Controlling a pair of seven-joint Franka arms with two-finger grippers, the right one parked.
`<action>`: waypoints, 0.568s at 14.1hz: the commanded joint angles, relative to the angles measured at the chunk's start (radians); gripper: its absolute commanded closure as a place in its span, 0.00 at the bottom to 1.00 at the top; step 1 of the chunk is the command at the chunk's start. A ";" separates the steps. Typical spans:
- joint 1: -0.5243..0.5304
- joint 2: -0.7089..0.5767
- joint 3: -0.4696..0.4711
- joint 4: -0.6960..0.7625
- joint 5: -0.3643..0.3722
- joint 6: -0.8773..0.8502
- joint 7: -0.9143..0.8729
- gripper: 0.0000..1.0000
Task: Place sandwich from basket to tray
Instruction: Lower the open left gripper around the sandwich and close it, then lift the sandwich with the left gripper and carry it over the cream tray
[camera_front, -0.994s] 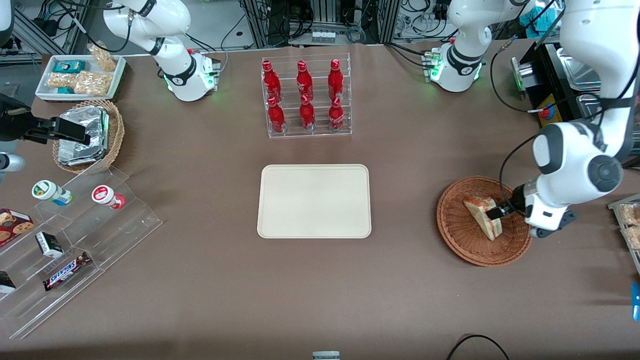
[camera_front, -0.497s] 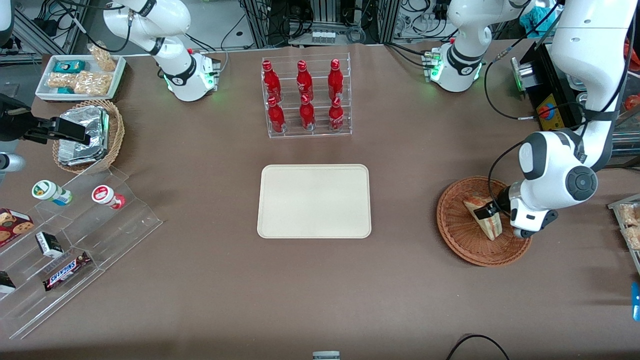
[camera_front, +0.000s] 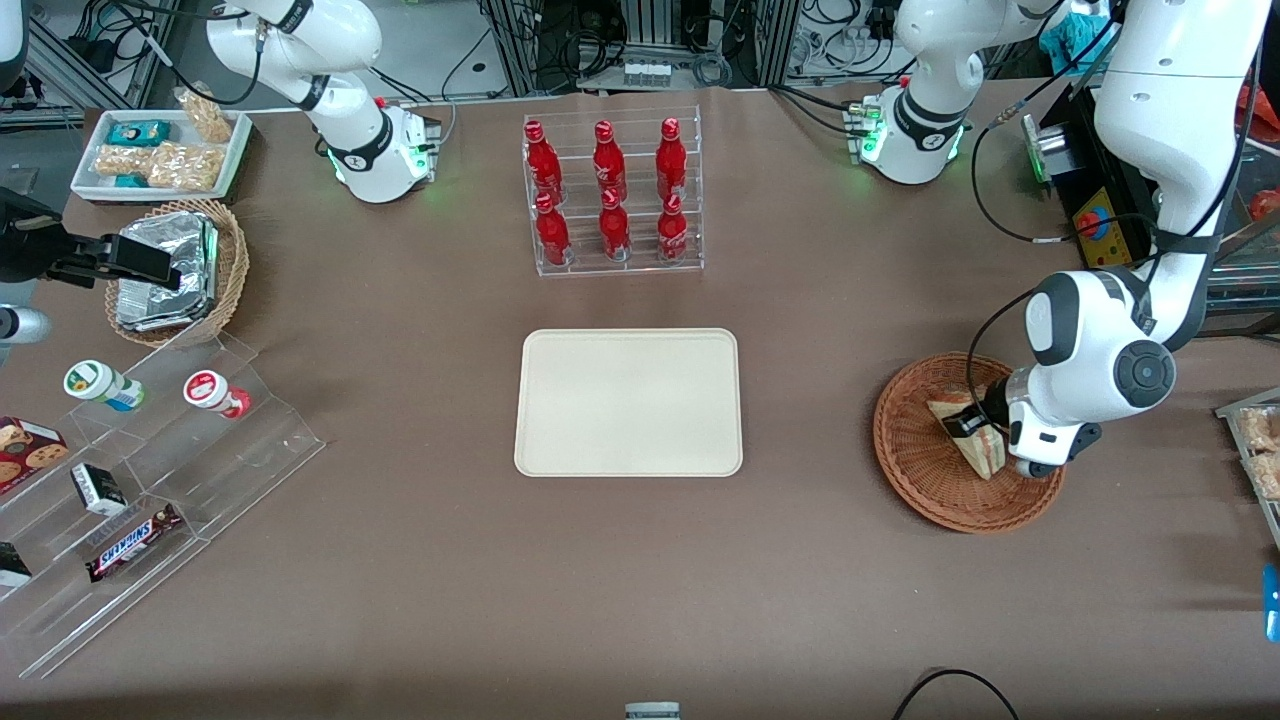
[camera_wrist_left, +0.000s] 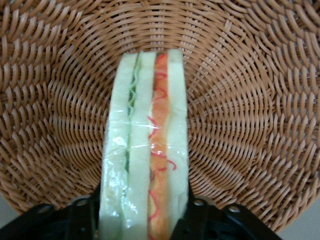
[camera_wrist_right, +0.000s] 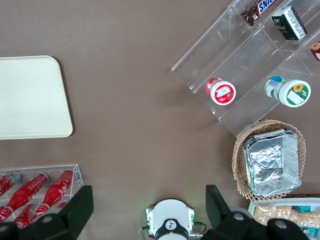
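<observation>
The sandwich (camera_front: 978, 456), a white-bread wedge with red and green filling, lies in the wide reddish-brown wicker basket (camera_front: 915, 470) toward the working arm's end of the table. My gripper (camera_front: 963, 424) is down in the basket with one black finger against each bread face of the sandwich (camera_wrist_left: 145, 145). In the wrist view the gripper (camera_wrist_left: 142, 222) shows no gap to the bread on either side, and the sandwich rests on the basket's weave (camera_wrist_left: 250, 100). The cream tray (camera_front: 628, 402) lies bare at the table's middle, apart from the basket.
A clear rack of red bottles (camera_front: 612, 195) stands farther from the front camera than the tray. Toward the parked arm's end are a tan basket with foil packets (camera_front: 170, 270), a white snack tray (camera_front: 160, 152) and a clear stepped stand with snacks (camera_front: 150, 480).
My gripper has slid farther over the basket and along the sandwich, and the arm has drawn in closer above it. The sandwich has stayed in place.
</observation>
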 joint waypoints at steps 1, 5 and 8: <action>-0.010 -0.017 0.003 0.006 0.001 0.011 -0.067 0.74; -0.021 -0.033 0.000 0.042 0.004 -0.003 -0.098 0.77; -0.027 -0.042 -0.001 0.076 0.006 -0.004 -0.096 0.85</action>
